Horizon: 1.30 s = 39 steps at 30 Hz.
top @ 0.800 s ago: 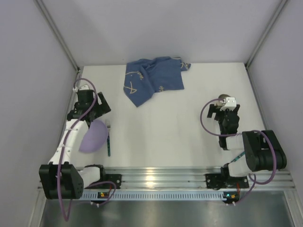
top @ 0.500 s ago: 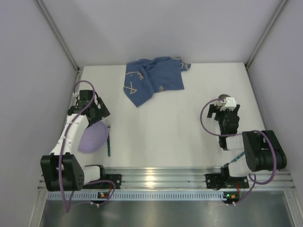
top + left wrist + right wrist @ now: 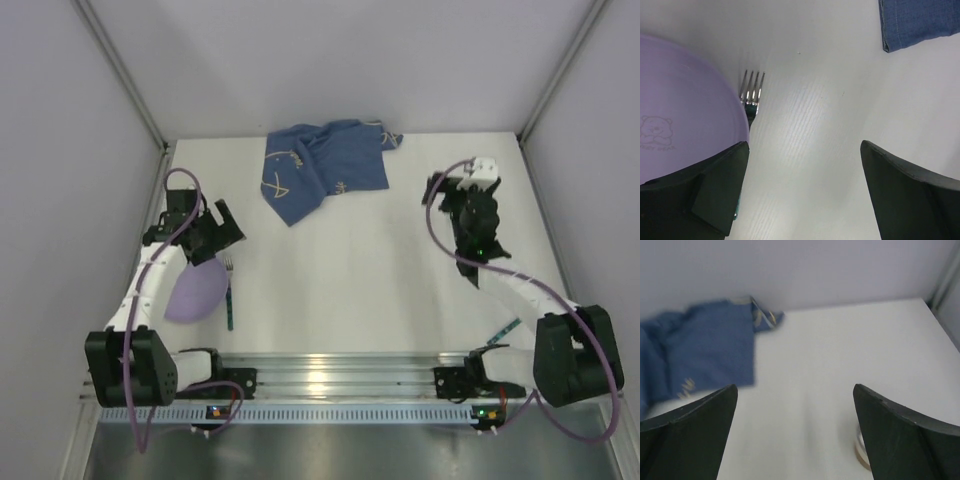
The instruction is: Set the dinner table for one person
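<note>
Pale grey walls [image 3: 340, 60] enclose the dinner table [image 3: 370, 270], a large matte white rectangular top spreading ahead of both arm bases. Near its left edge lies a lilac plastic plate [image 3: 685, 120] printed with a small bear above lettering too faint to read. A steel fork with a teal handle [image 3: 753, 89] lies just beside its rim. A crumpled dark blue cloth [image 3: 322, 170] sits at the far side. The left gripper [image 3: 805, 146] hangs by the plate, its fingers spread wide and empty. The right gripper [image 3: 795, 388] also gapes, holding nothing.
</note>
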Available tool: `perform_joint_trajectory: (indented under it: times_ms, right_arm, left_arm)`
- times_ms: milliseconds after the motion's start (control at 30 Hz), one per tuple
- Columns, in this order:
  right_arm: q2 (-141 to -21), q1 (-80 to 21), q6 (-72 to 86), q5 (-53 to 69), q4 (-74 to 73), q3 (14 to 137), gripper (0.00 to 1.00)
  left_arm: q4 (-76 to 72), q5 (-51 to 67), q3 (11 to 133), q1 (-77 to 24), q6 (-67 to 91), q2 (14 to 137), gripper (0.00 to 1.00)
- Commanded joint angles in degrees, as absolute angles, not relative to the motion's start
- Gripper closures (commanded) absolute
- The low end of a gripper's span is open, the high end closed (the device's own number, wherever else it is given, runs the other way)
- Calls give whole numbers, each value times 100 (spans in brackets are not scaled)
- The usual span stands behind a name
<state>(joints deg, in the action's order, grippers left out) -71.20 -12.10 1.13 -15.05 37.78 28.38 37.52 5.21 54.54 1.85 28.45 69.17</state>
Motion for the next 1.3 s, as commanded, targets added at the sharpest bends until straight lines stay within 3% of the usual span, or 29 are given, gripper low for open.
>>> perform_joint_trajectory:
  times_ms: [0, 67, 133, 267, 367, 600, 833, 967, 1000, 1067, 1100, 1133, 1167, 1267]
  right_arm:
    - [-7176, -1302, 2530, -1662, 2014, 4717, 0]
    - [-7784, -1143, 2987, -611, 1123, 5767, 0]
    - [-9125, -1308, 3365, -82, -211, 7119, 0]
    - [-10236, -1468, 3015, 351, -1254, 8932, 0]
    - [-10397, -1459, 3006, 580, -1819, 9508, 0]
    - [-9503, -1494, 3383, 896, -1863, 8343, 0]
    - [-8886, -1529, 3094, 783, -1951, 7366, 0]
    - [-8973, -1529, 3076, 835, -1960, 7479, 0]
    - [-9026, -1529, 3067, 852, -1969, 7532, 0]
    - [-9192, -1538, 3050, 861, -1969, 7715, 0]
    - [-9272, -1529, 3050, 861, -1969, 7873, 0]
    - [-9377, -1529, 3050, 870, -1969, 7875, 0]
    - [-9630, -1538, 3041, 888, -1969, 8066, 0]
    - [-10385, -1529, 3023, 1072, -2012, 8602, 0]
  left_arm:
    - [3052, 1184, 5651, 167, 3040, 7371, 1]
    - [2691, 1213, 5826, 27, 3199, 7741, 2]
    - [2750, 820, 6455, -507, 3269, 8923, 2]
    - [3233, 396, 7942, -1054, 3444, 10122, 4]
    - [3436, 343, 9041, -1274, 3516, 11142, 6]
    - [4587, -298, 10642, -1608, 3647, 12770, 7]
    - [4860, -659, 10485, -1670, 3823, 13024, 9]
    - [4896, -563, 10617, -1758, 3814, 13385, 31]
    - [4904, -449, 10687, -1810, 3814, 13464, 48]
    - [4896, -378, 10749, -1854, 3806, 13684, 66]
    - [4896, -317, 10766, -1872, 3814, 13763, 83]
    - [4904, -290, 10767, -1872, 3814, 13790, 93]
    - [4904, -307, 10749, -1872, 3823, 13790, 100]
    - [4931, -509, 10583, -1863, 3736, 13606, 100]
